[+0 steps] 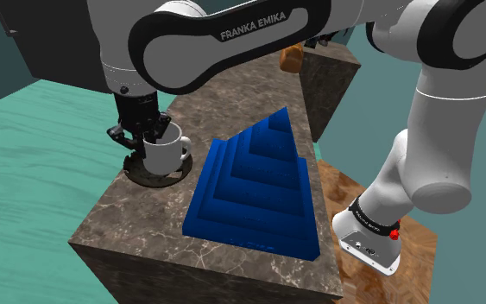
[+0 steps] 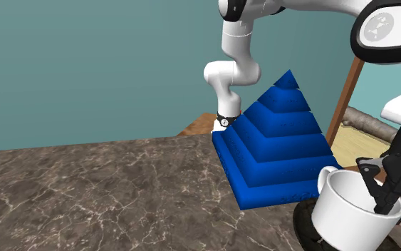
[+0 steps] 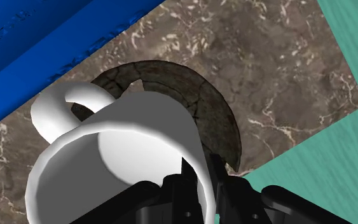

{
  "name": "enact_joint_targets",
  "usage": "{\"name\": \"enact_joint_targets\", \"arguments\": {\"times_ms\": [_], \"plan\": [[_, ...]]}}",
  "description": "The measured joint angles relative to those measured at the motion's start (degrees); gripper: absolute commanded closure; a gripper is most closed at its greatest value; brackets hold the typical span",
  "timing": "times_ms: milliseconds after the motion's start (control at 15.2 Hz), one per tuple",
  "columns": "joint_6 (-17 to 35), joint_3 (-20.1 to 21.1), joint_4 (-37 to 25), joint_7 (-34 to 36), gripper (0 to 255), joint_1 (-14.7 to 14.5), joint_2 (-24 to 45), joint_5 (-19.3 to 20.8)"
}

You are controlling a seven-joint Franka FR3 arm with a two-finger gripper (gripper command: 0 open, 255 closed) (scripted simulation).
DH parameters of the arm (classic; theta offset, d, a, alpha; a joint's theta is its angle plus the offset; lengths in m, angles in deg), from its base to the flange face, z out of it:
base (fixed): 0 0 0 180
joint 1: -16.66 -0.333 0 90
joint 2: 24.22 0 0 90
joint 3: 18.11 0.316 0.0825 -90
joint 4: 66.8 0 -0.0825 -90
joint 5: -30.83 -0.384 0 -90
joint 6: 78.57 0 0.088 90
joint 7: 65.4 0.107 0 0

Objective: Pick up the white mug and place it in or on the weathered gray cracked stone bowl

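Two black fingers (image 3: pixel 229 191) of gripper (image 3: pixel 204 181) pinching white mug (image 3: pixel 126 137) by rim wall, one inside, one outside, holding it upright. Mug hanging right over cracked stone bowl (image 3: pixel 219 118), beside blue stepped pyramid (image 1: pixel 258 181); seemingly lining up for set-down.

A deep blue stepped pyramid (image 1: pixel 254 186) of square tiers stands on a dark brown, white-veined marble countertop (image 1: pixel 146 233) (flat teal floor (image 1: pixel 34 155) around it), and a small orange-brown object (image 1: pixel 291 59), too far to identify, sits at the far end of the same countertop.
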Motion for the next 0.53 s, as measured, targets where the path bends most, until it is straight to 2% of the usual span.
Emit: {"name": "enact_joint_targets", "arguments": {"times_ms": [396, 528], "plan": [[0.0, 0.0, -0.01, 0.0, 0, 0.0, -0.01, 0.0], [-2.01, 0.15, -1.4, -0.25, 0, 0.07, -0.73, -0.35]]}}
